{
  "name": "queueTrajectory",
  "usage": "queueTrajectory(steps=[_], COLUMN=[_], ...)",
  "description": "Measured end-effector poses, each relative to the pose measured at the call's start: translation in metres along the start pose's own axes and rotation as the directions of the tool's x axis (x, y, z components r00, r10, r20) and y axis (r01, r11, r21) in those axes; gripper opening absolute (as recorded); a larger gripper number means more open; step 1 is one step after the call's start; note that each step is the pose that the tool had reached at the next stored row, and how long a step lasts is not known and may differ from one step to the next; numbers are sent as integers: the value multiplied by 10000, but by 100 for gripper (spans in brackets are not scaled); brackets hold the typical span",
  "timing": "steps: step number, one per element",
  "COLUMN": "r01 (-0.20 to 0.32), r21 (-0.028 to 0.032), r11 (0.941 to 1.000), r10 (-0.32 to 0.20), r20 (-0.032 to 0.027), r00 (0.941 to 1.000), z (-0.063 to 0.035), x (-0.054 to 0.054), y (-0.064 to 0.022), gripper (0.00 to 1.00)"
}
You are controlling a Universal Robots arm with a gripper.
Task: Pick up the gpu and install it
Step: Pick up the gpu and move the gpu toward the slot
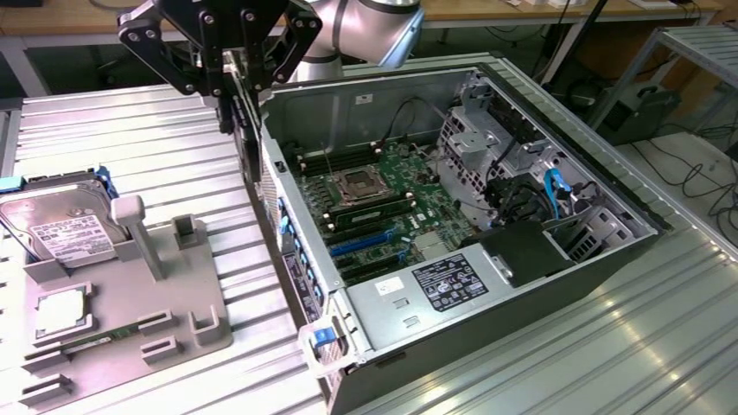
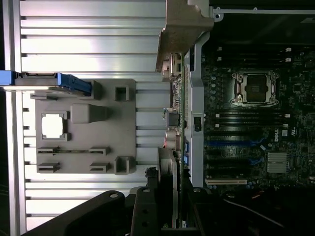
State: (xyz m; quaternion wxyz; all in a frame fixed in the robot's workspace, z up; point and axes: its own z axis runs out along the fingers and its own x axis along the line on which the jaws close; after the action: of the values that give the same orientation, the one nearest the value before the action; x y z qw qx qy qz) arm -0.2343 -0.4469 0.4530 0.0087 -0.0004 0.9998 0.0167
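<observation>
My gripper [image 1: 237,85] hangs high over the back of the table, shut on the gpu [image 1: 245,143]. The gpu is a thin dark card seen edge-on, hanging straight down from the fingers. Its lower end is level with the near wall of the open computer case [image 1: 600,259], just on the exterior view's left of that wall. In the wrist view the gpu [image 2: 178,98] is a narrow strip with a tan metal bracket [image 2: 183,29] at its far end. It lines up over the case wall, beside the motherboard [image 2: 256,123] and its blue slots [image 2: 231,143]. The gripper [image 2: 173,189] closes around its near end.
A grey fixture plate [image 1: 173,303] lies at the exterior view's left with a silver hard drive [image 1: 60,226], a square processor chip [image 1: 64,311] and a memory stick [image 1: 98,341]. Inside the case are the CPU socket [image 1: 358,183], blue slots [image 1: 369,244], cables and the power supply [image 1: 444,285].
</observation>
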Motion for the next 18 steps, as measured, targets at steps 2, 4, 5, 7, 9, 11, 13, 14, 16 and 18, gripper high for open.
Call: queueTrajectory(steps=[2, 4, 5, 7, 9, 11, 13, 14, 16, 18], r01=[0, 0, 0, 0, 0, 1, 0, 1, 0, 0], r21=[0, 0, -1, 0, 1, -1, 0, 0, 0, 0], r11=[10000, 10000, 10000, 10000, 10000, 10000, 10000, 10000, 10000, 10000], r10=[0, 0, 0, 0, 0, -1, 0, -1, 0, 0], r20=[0, 0, 1, 0, -1, 0, 0, 0, 0, -1], r00=[10000, 10000, 10000, 10000, 10000, 10000, 10000, 10000, 10000, 10000], z=[0, 1, 1, 1, 1, 2, 3, 3, 3, 3], x=[-17, -34, -42, -59, -75, -90, -114, -127, -150, -165], y=[0, 0, 0, 0, 0, 0, 0, 0, 0, 0], gripper=[27, 27, 27, 27, 27, 27, 27, 27, 27, 27])
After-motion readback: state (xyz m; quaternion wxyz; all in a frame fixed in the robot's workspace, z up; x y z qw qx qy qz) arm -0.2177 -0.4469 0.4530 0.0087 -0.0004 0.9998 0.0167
